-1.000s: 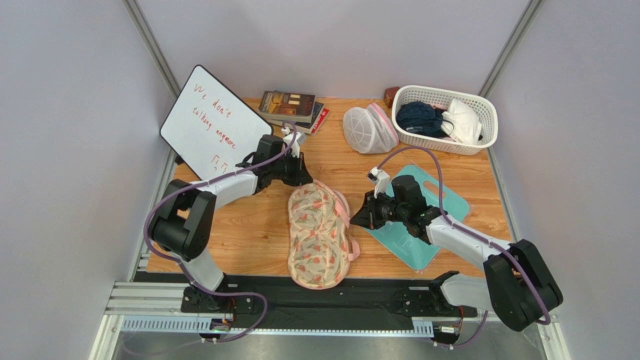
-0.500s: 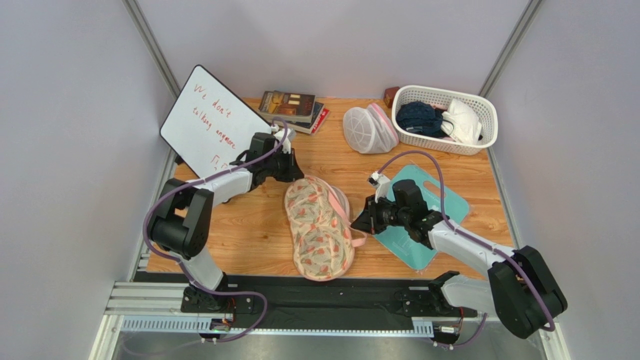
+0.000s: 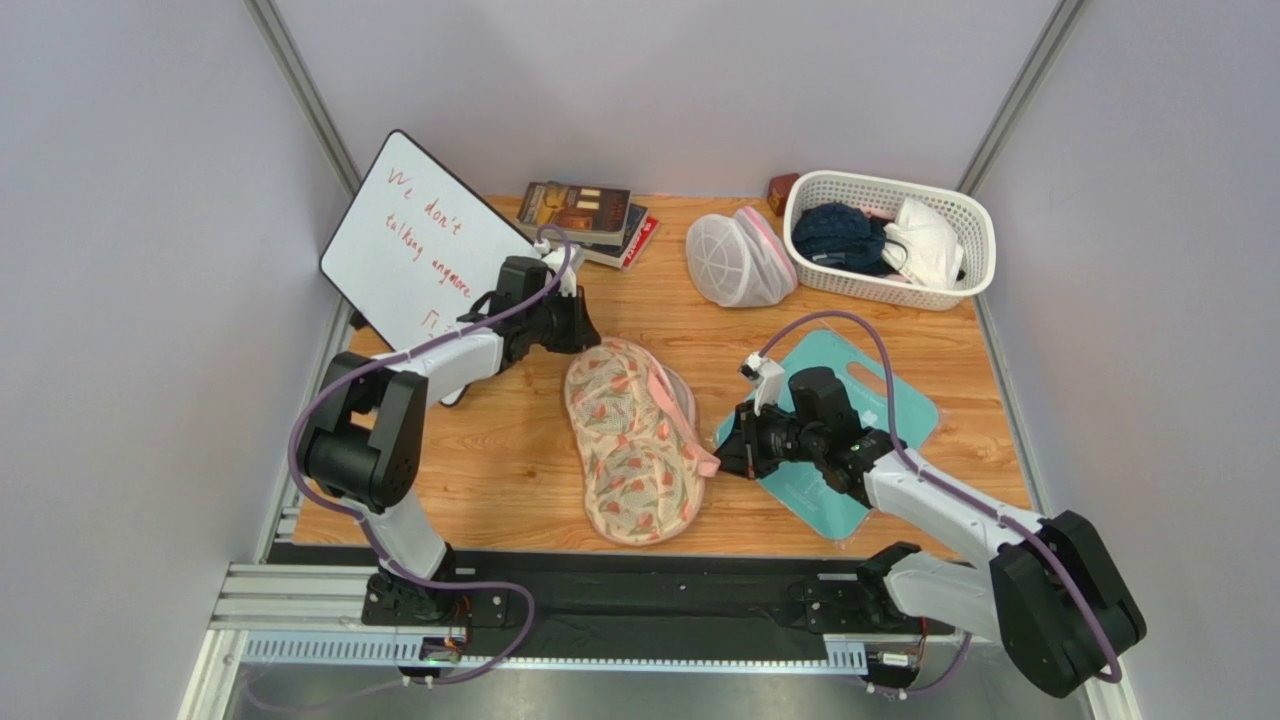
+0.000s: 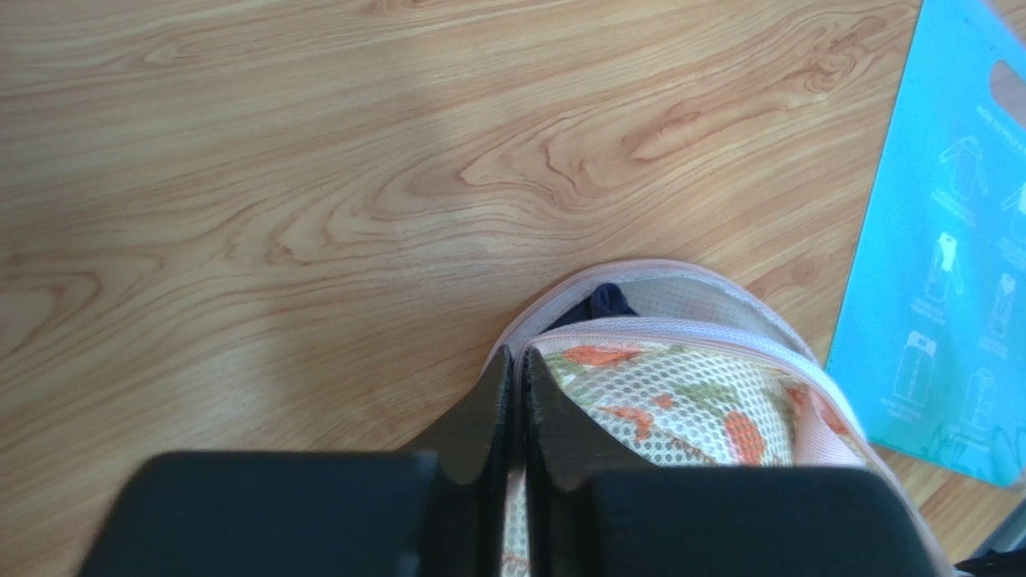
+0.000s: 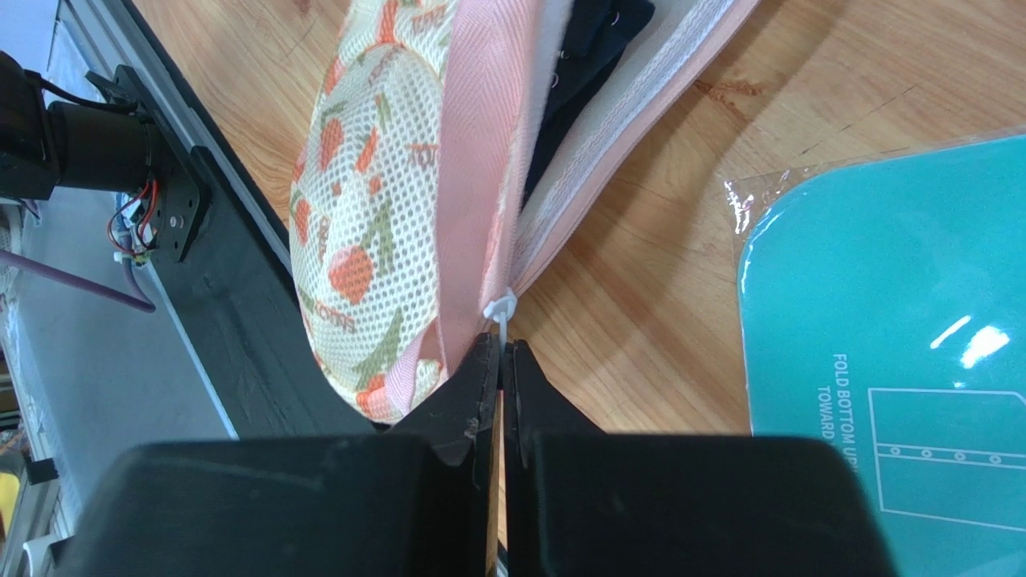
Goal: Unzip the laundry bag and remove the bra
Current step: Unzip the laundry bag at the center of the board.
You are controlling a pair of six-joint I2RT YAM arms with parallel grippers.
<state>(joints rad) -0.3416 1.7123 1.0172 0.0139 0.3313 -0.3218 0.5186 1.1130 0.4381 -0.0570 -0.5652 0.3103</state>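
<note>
"Cream mesh with peach flowers, that laundry bag [image 3: 631,443]: where did it lie?"

"Mid-way across the wooden surface [image 3: 496,450], stretched from far to near, just left of the teal folding board [image 3: 849,435]. It had slid a little to the left and farther away than a second before."

"What shifted it?"

"Both arms. The left tool [image 4: 516,375] had drawn back toward the far left, its fingers almost together, with the bag's far rim pinched between them. The right tool [image 5: 500,351] had travelled nearer along the bag's right edge, its fingers closed on the white zipper pull [image 5: 500,309]."

"So the zip had run?"

"Yes. The pink edging [image 5: 482,156] on the right side stood parted over a longer stretch than before. The dark bra [image 5: 584,60] showed in the gap, and the left wrist view caught it at the far end too."

"And for the task?"

"I judged the unzipping well under way but unfinished. The pull sat beside the near lobe, probably with some edge left to run. The bra was not out yet. The left pinch mattered: if it slackened, the bag would likely follow the pull instead of opening."
</note>
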